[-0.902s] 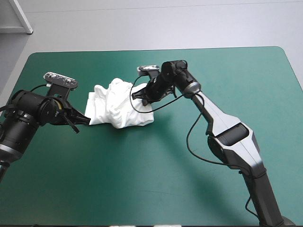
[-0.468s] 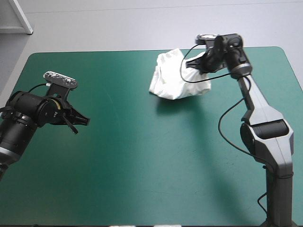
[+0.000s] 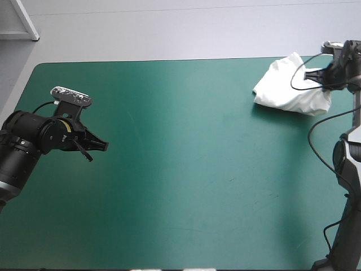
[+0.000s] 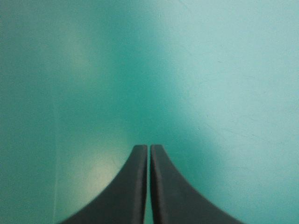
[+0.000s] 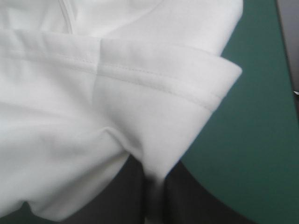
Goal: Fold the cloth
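Observation:
The white T-shirt [image 3: 290,87] is a crumpled bundle at the table's far right corner, held up by my right gripper [image 3: 313,75], which is shut on it. In the right wrist view a hemmed fold of the T-shirt [image 5: 117,102] fills the space ahead of the black fingers [image 5: 187,200], which pinch the cloth between them. My left gripper [image 3: 100,145] hovers high over the teal-green cover at the left side, far from the shirt. Its fingers [image 4: 133,186] meet in a point with only bare cover [image 4: 187,70] ahead of them.
The teal-green table [image 3: 186,169] lies bare between the two arms. Its right edge [image 3: 352,90] runs close beside the shirt, and the far edge passes just behind it.
My right gripper has carried the T-shirt from the left-middle of the table across to the far right corner. The left arm has stayed where it was.

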### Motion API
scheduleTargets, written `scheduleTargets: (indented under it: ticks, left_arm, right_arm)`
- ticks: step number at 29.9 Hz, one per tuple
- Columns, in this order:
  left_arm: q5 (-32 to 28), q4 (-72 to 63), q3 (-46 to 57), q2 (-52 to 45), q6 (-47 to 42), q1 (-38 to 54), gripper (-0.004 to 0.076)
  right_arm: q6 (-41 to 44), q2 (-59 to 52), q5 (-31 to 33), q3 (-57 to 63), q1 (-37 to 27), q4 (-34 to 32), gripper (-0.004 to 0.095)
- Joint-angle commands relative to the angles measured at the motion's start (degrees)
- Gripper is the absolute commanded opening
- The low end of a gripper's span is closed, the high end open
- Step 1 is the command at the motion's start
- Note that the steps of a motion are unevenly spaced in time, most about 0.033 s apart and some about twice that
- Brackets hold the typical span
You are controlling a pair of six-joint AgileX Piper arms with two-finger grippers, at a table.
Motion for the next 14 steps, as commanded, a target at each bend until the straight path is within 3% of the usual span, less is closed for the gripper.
scheduleTargets:
  ticks: [1,4,10,12,14]
  left_arm:
    - [-2.06,-0.67,-1.5,-1.57,-0.14,-0.04,0.0019]
    - [-3.66,-1.2,-1.5,-1.57,-0.14,-0.04,0.0019]
    - [-5.09,-1.36,-1.5,-1.57,-0.14,-0.04,0.0019]
    - [-5.09,-1.36,-1.5,-1.57,0.1,-0.04,0.0019]
    - [-5.5,-1.15,-1.5,-1.57,0.24,-0.04,0.0019]
  right_arm:
    - [-1.11,-3.9,-2.0,3.6,-4.69,1.01,-0.0016]
    - [-1.11,-3.3,-2.0,7.21,-7.36,8.22,0.0062]
    - [-0.97,-3.18,-2.0,6.87,-7.86,9.49,0.0732]
    - [1.08,-4.12,-2.0,6.27,-7.86,7.8,0.0775]
    - [1.56,-5.8,-2.0,6.01,-7.86,6.1,0.0723]
